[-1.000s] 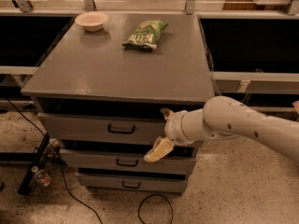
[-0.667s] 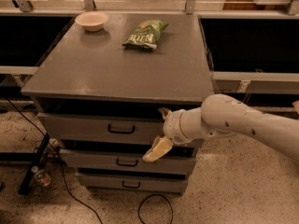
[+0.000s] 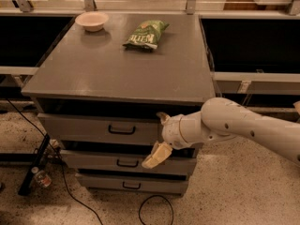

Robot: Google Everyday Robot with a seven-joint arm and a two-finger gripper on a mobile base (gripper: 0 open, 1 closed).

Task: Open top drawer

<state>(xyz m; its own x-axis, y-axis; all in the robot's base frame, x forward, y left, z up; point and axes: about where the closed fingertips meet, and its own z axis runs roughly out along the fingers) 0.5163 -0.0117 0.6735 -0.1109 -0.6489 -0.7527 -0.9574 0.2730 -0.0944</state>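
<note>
The top drawer [image 3: 89, 128] is the uppermost and widest-looking of three grey drawers in a grey cabinet. It has a small black bar handle [image 3: 122, 130] at its centre, and a dark gap shows between its front and the cabinet top. My gripper [image 3: 159, 137] is at the right part of the drawer front, to the right of the handle. It is open, with one cream finger [image 3: 157, 154] hanging below the front and the other finger [image 3: 162, 117] at its upper edge. It holds nothing.
A green snack bag [image 3: 146, 33] and a pale bowl [image 3: 92, 20] lie on the cabinet top [image 3: 117, 69]. Two lower drawers [image 3: 126, 163] with like handles sit beneath. A black cable [image 3: 154, 210], a stand foot and a bottle [image 3: 41, 177] lie on the floor to the left.
My arm has shifted very slightly left along the drawer front. The drawer has not visibly moved.
</note>
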